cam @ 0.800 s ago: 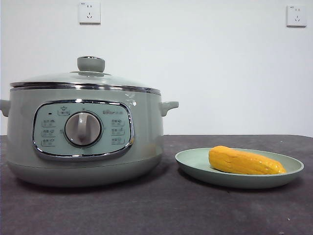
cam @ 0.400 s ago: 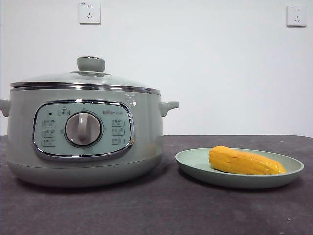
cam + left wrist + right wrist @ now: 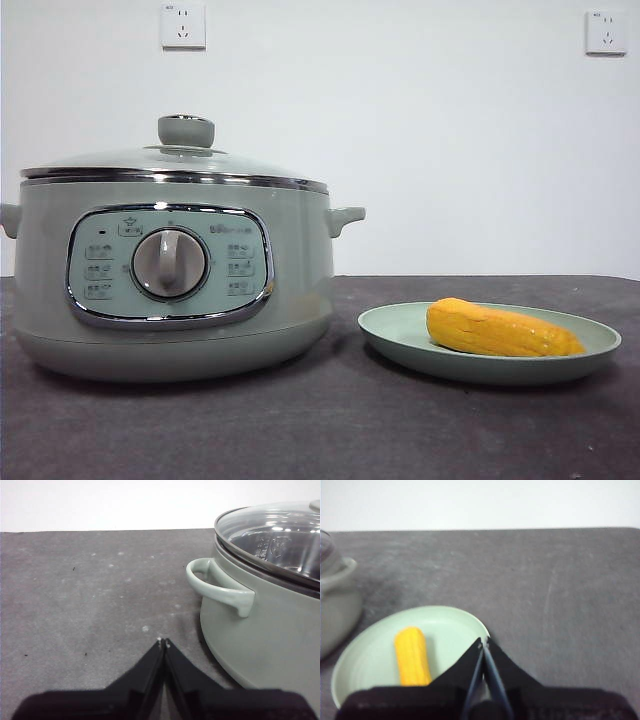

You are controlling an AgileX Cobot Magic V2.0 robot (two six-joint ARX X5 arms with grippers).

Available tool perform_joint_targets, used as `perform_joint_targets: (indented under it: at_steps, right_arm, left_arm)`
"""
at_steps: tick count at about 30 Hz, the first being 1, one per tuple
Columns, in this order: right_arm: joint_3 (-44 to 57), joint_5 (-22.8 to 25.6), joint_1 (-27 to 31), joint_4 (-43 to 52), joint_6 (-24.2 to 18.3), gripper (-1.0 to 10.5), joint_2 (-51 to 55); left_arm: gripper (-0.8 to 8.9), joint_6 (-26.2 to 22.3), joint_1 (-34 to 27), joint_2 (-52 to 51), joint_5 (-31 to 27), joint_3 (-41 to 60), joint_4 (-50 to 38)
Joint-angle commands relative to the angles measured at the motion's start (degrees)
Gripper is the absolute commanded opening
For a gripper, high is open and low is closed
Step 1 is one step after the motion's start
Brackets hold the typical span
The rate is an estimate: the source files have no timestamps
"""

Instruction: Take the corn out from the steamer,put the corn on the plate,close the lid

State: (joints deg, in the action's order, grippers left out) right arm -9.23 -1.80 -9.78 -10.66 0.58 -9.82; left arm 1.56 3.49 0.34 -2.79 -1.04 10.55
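The pale green steamer (image 3: 170,280) stands on the left of the table with its glass lid (image 3: 175,160) closed on it, knob (image 3: 186,130) on top. The yellow-orange corn (image 3: 500,330) lies on the pale green plate (image 3: 400,330) to the right of the pot. My left gripper (image 3: 163,642) is shut and empty, low over the table beside the steamer's side handle (image 3: 220,586). My right gripper (image 3: 484,642) is shut and empty, in front of the plate, with the corn (image 3: 412,655) lying on it. Neither arm shows in the front view.
The table top is dark grey (image 3: 330,430). A white wall with two sockets (image 3: 183,25) stands behind it. The steamer's other handle (image 3: 345,217) points toward the plate.
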Motion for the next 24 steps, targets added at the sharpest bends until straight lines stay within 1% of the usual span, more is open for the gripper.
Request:
perform_joint_targets:
  at_steps: [1, 5, 12, 16, 24]
  right_arm:
    - [3.0, -0.3, 1.3, 0.3, -0.5, 0.0, 2.7]
    - [5.7, -0.3, 2.3, 0.2, -0.7, 0.0, 5.4]
    - [8.3, -0.2, 2.4, -1.2, -0.4, 0.0, 8.9]
    - [8.3, -1.1, 2.3, -1.2, 1.2, 0.0, 9.3]
    - [8.3, -0.9, 2.2, -1.2, 1.2, 0.0, 8.6]
  left_arm:
    - [-0.03, 0.3, -0.2, -0.2, 0.0, 0.8, -0.2]
    - [-0.03, 0.3, -0.2, -0.2, 0.0, 0.8, -0.2]
    - [-0.03, 0.3, -0.2, -0.2, 0.0, 0.8, -0.2]
    - [-0.03, 0.3, -0.2, -0.2, 0.0, 0.8, -0.2]
    - [-0.03, 0.3, -0.2, -0.2, 0.0, 0.8, -0.2]
